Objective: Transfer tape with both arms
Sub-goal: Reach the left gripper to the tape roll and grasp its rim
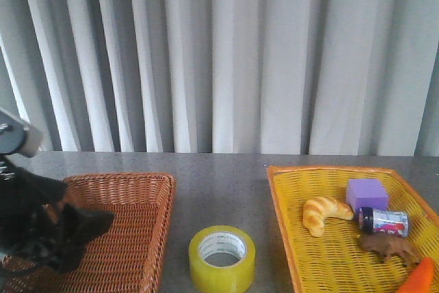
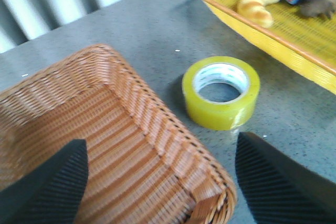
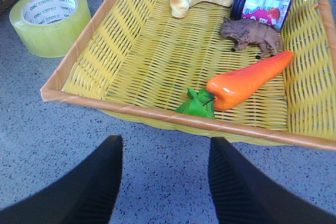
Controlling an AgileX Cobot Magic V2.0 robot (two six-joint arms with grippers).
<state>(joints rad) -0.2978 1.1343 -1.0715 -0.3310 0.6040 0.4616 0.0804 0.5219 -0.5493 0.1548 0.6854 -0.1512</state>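
Closest up, the left gripper is hanging over the near corner of the brown wicker basket, fingers spread wide and holding nothing. Similar deal with the right gripper: it's sitting half open and empty over bare table, just on the near side of the yellow basket.

Next out, the tape is lying flat on the grey table, hole facing up, in the gap between the two baskets and touching neither as far as I'm seeing. It's the landmark for everything else: brown basket to its left, yellow one to its right.

Past the tape on the right, the yellow basket is holding a carrot, a small brown animal figure, a croissant, a little can and a purple block.

I'm guessing the roll is stiff, fairly light and a bit slick on the outside, so pinching across the wall, one finger in the core, is looking safest.
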